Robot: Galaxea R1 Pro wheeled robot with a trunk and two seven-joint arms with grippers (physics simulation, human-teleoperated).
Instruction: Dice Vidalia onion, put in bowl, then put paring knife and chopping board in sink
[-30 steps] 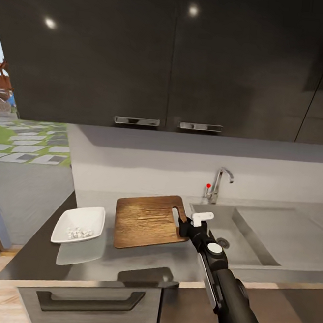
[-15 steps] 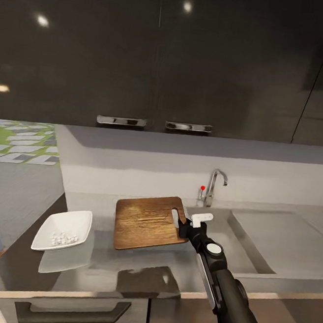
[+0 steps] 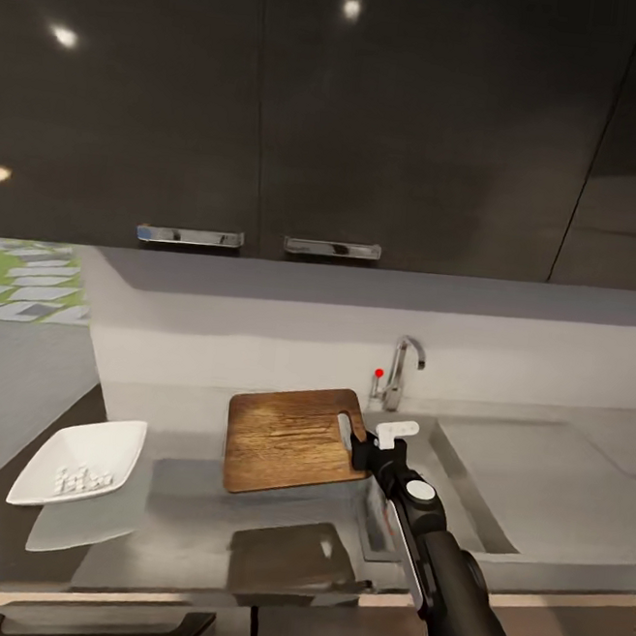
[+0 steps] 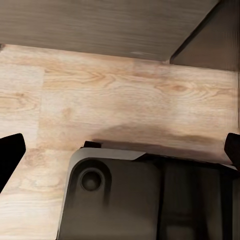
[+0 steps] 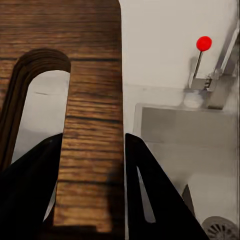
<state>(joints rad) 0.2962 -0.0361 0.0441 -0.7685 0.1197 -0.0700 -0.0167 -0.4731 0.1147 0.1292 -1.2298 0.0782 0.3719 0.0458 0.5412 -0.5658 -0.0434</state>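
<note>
My right gripper (image 3: 364,450) is shut on the dark brown chopping board (image 3: 287,437), on the strip of wood beside its handle hole. The board hangs a little above the grey countertop (image 3: 183,504) and casts a shadow on it. In the right wrist view the two black fingers (image 5: 30,195) clamp that strip of the board (image 5: 92,125), with the sink (image 5: 190,150) beyond. The white square bowl (image 3: 81,456) at the left holds the diced onion (image 3: 82,479). The sink (image 3: 456,501) lies just right of the board. My left gripper (image 4: 120,150) is open over the floor. The paring knife lies in the sink, partly in view, and no whole onion is in view.
A chrome tap (image 3: 401,365) with a red-tipped knob (image 3: 379,373) stands behind the basin, and the flat drainboard (image 3: 546,476) stretches to the right. Dark wall cabinets (image 3: 280,110) hang above the counter. The left wrist view looks down at wooden floor (image 4: 120,95) and my dark base (image 4: 120,200).
The camera has shifted right, so bowl, tap and cabinet handles slide left in the picture. The board, held in my right gripper, has travelled right along the counter, away from the bowl.
</note>
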